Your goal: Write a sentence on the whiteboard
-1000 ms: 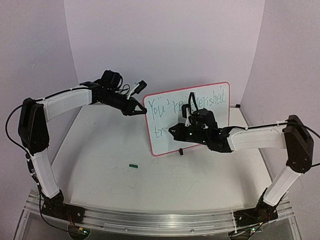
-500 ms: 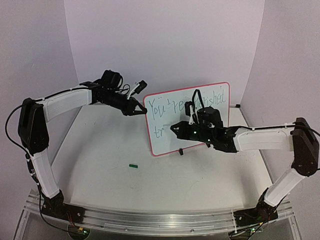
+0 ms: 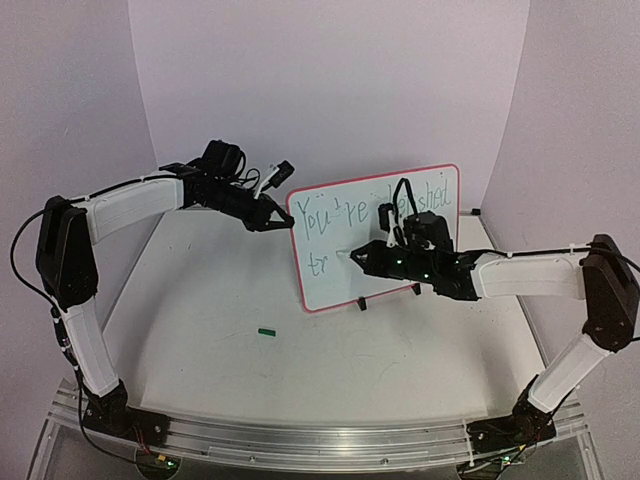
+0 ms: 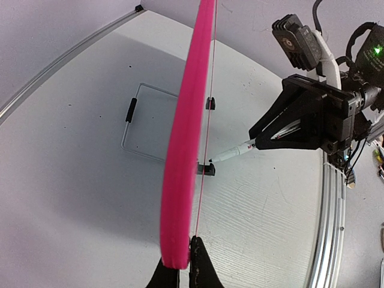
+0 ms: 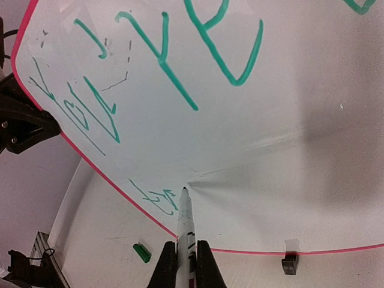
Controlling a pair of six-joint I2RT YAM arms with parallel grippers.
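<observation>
Top view: whiteboard (image 3: pixel 330 290) stands upright on the table (image 3: pixel 200 300), toward the back and right of centre, on black clip feet (image 3: pixel 362 304). Left gripper (image 3: pixel 285 222) meets its upper left edge. Right gripper (image 3: pixel 355 257) is in front of the board face, and its arm covers the middle of the sentence (image 3: pixel 325 215). Readable are "You're", then "...shed", and "tr" on the lower line.

Left wrist view: board seen edge-on, its frame (image 4: pixel 183 150) a pink band. Left gripper (image 4: pixel 182 261) is clamped on that frame, fingers (image 4: pixel 198 267) tight on either side, which the top view leaves unclear. The right gripper (image 4: pixel 258 129) shows here from the side, the marker (image 4: pixel 234 151) reaching toward the board face. On the table beyond the board is a thin rectangular outline (image 4: pixel 150 120) with a short black bar (cannot tell what it is).

Right wrist view: right gripper (image 5: pixel 185 264) is closed around the marker (image 5: pixel 185 222). The tip is at the white surface just right of the green "tr" (image 5: pixel 156 195), near the lower red frame. One clip foot (image 5: pixel 290 263) is at the bottom edge.

A small green cap (image 3: pixel 266 331) lies on the table in front of the board, well apart from it (also seen from the right wrist (image 5: pixel 141 252)).
</observation>
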